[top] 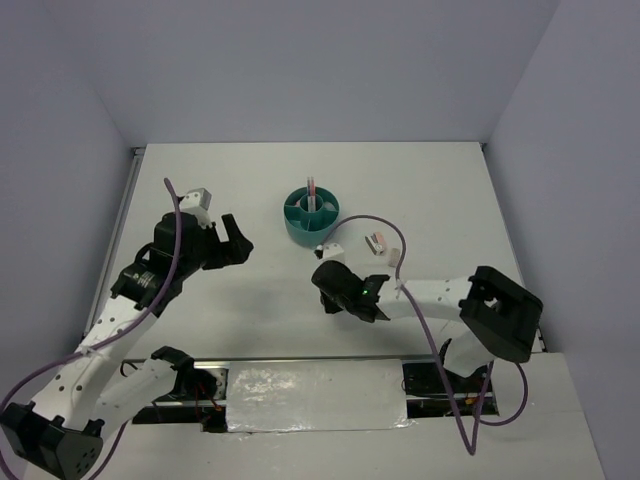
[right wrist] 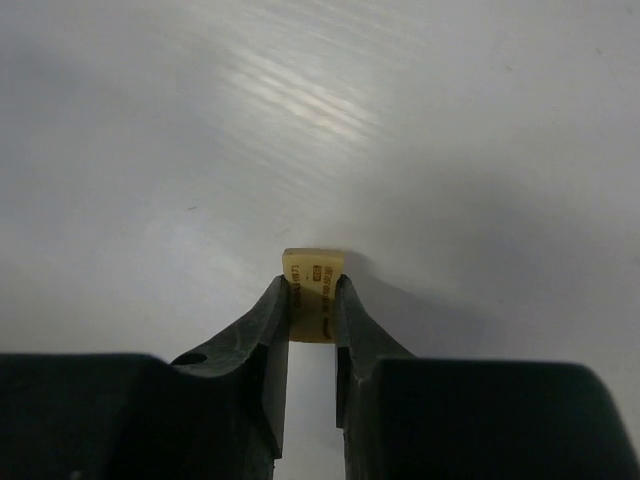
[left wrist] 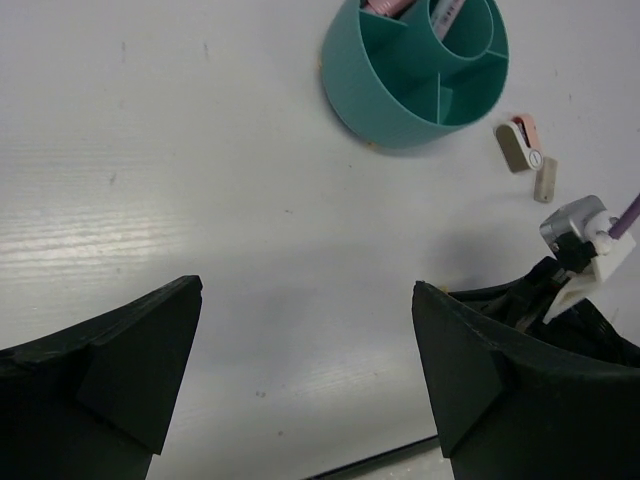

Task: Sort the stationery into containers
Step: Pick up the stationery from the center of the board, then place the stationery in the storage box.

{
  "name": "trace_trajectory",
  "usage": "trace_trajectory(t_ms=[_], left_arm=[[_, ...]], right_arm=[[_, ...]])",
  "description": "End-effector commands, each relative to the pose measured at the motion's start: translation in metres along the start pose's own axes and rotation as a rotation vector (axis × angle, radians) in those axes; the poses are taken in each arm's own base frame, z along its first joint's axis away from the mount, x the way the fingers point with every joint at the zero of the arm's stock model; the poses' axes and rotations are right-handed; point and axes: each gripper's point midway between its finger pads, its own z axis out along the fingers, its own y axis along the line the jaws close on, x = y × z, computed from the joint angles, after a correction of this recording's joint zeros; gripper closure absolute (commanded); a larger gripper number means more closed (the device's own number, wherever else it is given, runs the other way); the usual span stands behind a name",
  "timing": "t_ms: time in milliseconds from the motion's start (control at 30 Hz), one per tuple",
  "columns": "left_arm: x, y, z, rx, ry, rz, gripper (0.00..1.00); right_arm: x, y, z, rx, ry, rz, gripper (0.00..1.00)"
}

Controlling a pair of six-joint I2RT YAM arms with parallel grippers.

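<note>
The right tool (right wrist: 312, 298) is clamped on a tiny pale-yellow rectangular block (right wrist: 313, 266), with one black finger pressed against each side of it. The block is low over the white bench (top: 230, 180); whether it touches the surface cannot be told. In the top view this tool sits near the round teal plastic desk organiser (top: 297, 229), on the organiser's near side.

The left tool (left wrist: 308, 300) hangs with its fingers spread wide and nothing between them. It is to the left of the organiser and nearer the arm bases.

A pink-red pen (top: 311, 188) stands in the organiser's central cup. A pink item (left wrist: 385, 5), cut off by the frame edge, lies in one outer compartment. Small pink-white and beige pieces (left wrist: 521, 143) lie on the bench just beside the organiser's right side, apart from its wall.
</note>
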Motion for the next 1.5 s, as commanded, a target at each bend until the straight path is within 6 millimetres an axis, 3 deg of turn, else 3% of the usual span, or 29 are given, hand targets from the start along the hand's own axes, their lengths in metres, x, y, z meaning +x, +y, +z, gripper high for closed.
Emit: trace_trajectory(t_ms=[0, 167, 267, 300, 400, 467, 500, 567, 667, 833, 933, 1300, 1467], left_arm=[[0.001, -0.017, -0.002, 0.087, 0.023, 0.024, 0.02], [-0.021, -0.023, -0.021, 0.106, -0.052, 0.074, 0.01], [-0.023, -0.031, -0.030, 0.152, -0.044, 0.106, 0.01], [-0.025, -0.031, -0.033, 0.153, -0.051, 0.128, 0.01], [-0.027, -0.028, -0.041, 0.156, -0.079, 0.194, 0.01], [-0.021, -0.030, -0.042, 0.205, -0.102, 0.248, 0.01], [-0.019, -0.030, -0.042, 0.215, -0.112, 0.254, 0.01], [-0.003, -0.027, -0.038, 0.229, -0.076, 0.247, 0.01], [-0.001, -0.033, -0.038, 0.264, -0.068, 0.252, 0.01], [0.003, -0.034, -0.034, 0.275, -0.038, 0.258, 0.01], [0.003, -0.036, -0.034, 0.284, -0.036, 0.260, 0.01], [0.002, -0.040, -0.040, 0.312, -0.055, 0.266, 0.01], [0.004, -0.042, -0.041, 0.328, -0.049, 0.272, 0.01]], right_arm=[[-0.060, 0.051, -0.039, -0.262, -0.256, -0.045, 1.00], [-0.097, 0.082, -0.065, -0.394, -0.349, -0.255, 1.00], [-0.129, 0.081, -0.063, -0.326, -0.378, -0.346, 1.00], [-0.147, 0.082, -0.061, -0.310, -0.389, -0.365, 1.00], [-0.175, 0.077, -0.047, -0.234, -0.383, -0.501, 0.99], [-0.183, 0.069, -0.025, -0.174, -0.339, -0.526, 0.99], [-0.203, 0.062, -0.025, -0.145, -0.345, -0.517, 0.99], [-0.209, 0.051, -0.006, -0.108, -0.304, -0.509, 0.97], [-0.230, 0.040, 0.006, -0.065, -0.294, -0.536, 0.95], [-0.240, 0.024, 0.015, -0.006, -0.268, -0.568, 0.93], [-0.241, 0.021, 0.021, -0.001, -0.257, -0.585, 0.86], [-0.234, 0.023, 0.030, -0.014, -0.232, -0.614, 0.77], [-0.234, 0.023, 0.031, -0.014, -0.230, -0.615, 0.66]])
